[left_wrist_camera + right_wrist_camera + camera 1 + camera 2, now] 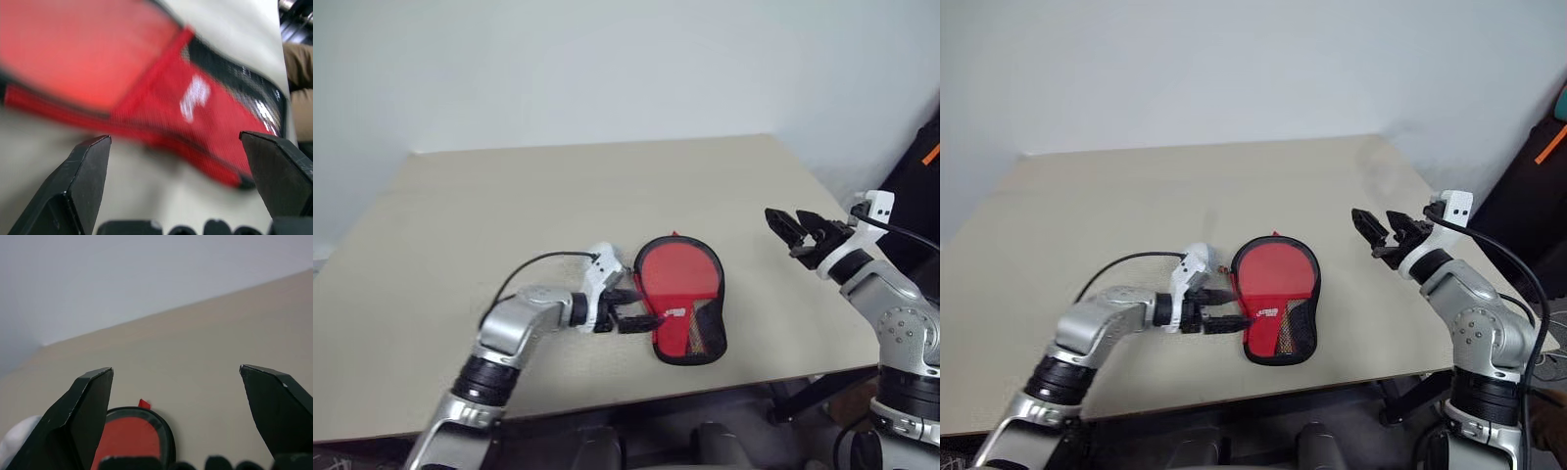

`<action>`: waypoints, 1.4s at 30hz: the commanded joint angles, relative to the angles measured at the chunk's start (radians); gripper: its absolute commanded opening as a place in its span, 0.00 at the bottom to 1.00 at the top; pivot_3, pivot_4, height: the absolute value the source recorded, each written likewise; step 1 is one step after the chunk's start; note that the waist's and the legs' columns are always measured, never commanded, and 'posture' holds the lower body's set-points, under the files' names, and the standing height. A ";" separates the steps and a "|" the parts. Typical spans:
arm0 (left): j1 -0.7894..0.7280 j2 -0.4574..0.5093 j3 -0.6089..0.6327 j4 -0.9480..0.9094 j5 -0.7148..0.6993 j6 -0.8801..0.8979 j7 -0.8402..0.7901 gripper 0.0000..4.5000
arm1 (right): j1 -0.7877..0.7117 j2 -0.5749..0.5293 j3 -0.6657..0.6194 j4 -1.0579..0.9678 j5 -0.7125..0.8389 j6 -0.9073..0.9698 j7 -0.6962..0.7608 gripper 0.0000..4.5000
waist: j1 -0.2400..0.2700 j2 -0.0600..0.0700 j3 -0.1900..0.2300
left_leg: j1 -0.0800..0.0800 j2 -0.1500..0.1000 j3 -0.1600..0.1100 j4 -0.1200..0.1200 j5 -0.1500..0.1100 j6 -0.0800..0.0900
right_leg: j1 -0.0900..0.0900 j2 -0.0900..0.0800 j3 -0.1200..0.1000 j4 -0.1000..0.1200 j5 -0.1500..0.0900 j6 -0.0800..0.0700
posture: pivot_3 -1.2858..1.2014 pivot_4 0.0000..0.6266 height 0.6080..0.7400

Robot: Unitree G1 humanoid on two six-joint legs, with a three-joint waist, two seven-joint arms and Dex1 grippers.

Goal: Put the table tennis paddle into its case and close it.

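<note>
You are looking at the stiff, light table tennis paddle (677, 277) lying inside the limp fabric case (715, 323) on the surface (558, 196), so with both the left gripper (636, 308) and right gripper (795, 229) holding jaws spread and empty, you are best pinching the case's left zip rim.

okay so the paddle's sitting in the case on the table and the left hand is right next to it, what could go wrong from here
1. The left hand is open at the edge of the case, which lies loose on the table; a nudge could slide it instead of gripping it.
2. The right hand hangs open, apart from the case, so nothing steadies it during zipping.
3. The case lies near the table's front edge and could be pushed off.
</note>
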 commanded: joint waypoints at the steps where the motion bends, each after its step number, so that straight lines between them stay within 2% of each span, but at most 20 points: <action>1: -0.013 -0.013 0.039 -0.049 -0.081 0.117 0.018 1.00 | -0.018 0.007 0.010 -0.006 -0.011 -0.038 -0.004 0.99 | 0.002 0.000 0.000 | 0.000 0.000 0.000 0.000 0.000 0.000 | 0.000 0.000 0.000 0.000 0.000 0.000 | 0.52 0.00 1.00; 2: -0.013 -0.019 0.040 -0.051 -0.089 0.127 0.025 1.00 | -0.017 0.008 0.013 -0.004 -0.013 -0.042 -0.006 0.99 | 0.001 0.000 0.000 | 0.000 0.000 0.000 0.000 0.000 0.000 | 0.000 0.000 0.000 0.000 0.000 0.000 | 0.52 0.00 1.00; 5: -0.054 -0.128 0.059 0.019 -0.126 0.182 0.080 1.00 | -0.018 0.017 0.022 0.017 -0.032 -0.057 -0.017 0.99 | 0.002 0.000 0.000 | 0.000 0.000 0.000 0.001 0.000 0.000 | 0.001 0.000 0.000 0.000 0.000 0.000 | 0.52 0.00 1.00; 9: -0.099 -0.200 0.059 0.099 -0.125 0.201 0.115 1.00 | -0.022 0.019 0.023 0.026 -0.040 -0.071 -0.025 0.99 | 0.001 0.000 0.000 | 0.000 0.000 -0.001 0.003 0.000 0.000 | 0.002 0.001 0.000 0.000 0.000 0.000 | 0.52 0.00 1.00; 12: -0.112 -0.194 0.021 0.121 -0.127 0.203 0.086 1.00 | -0.024 0.014 0.013 0.029 -0.048 -0.081 -0.037 0.99 | 0.000 0.001 0.000 | 0.001 0.000 -0.001 0.003 0.000 0.000 | 0.001 0.002 0.001 0.001 0.000 0.000 | 0.52 0.00 1.00; 18: -0.122 -0.202 0.046 0.155 -0.158 0.240 0.089 1.00 | -0.009 0.015 -0.005 0.034 -0.064 -0.086 -0.083 0.99 | 0.001 0.001 -0.001 | 0.000 0.000 -0.001 0.003 0.000 0.000 | 0.002 0.002 0.001 0.000 0.000 0.000 | 0.52 0.00 1.00; 21: -0.121 -0.197 0.052 0.160 -0.159 0.263 0.101 0.88 | -0.005 0.017 -0.007 0.032 -0.065 -0.084 -0.095 1.00 | 0.001 0.001 -0.001 | 0.000 0.000 -0.001 0.003 0.000 0.000 | 0.002 0.002 0.001 0.000 0.000 0.000 | 0.52 0.00 1.00; 28: -0.123 -0.151 0.071 0.166 -0.166 0.352 0.137 0.33 | 0.003 0.007 -0.015 0.029 -0.060 -0.067 -0.102 1.00 | 0.000 0.001 0.000 | 0.000 0.000 -0.001 0.002 0.000 0.000 | 0.001 0.002 0.002 0.000 0.000 0.000 | 0.52 0.00 1.00; 38: -0.167 -0.282 0.104 0.277 -0.185 0.439 0.188 0.33 | -0.005 0.018 -0.015 0.048 -0.078 -0.075 -0.125 1.00 | 0.001 0.001 -0.001 | 0.000 0.000 -0.001 0.003 0.000 0.000 | 0.002 0.002 0.002 0.000 0.000 0.000 | 0.52 0.00 1.00; 42: -0.169 -0.288 0.111 0.298 -0.184 0.486 0.207 0.13 | -0.007 0.013 -0.027 0.047 -0.076 -0.070 -0.137 1.00 | 0.001 0.001 -0.001 | 0.000 0.000 -0.001 0.003 0.000 0.000 | 0.002 0.002 0.002 0.000 0.000 0.000 | 0.52 0.00 1.00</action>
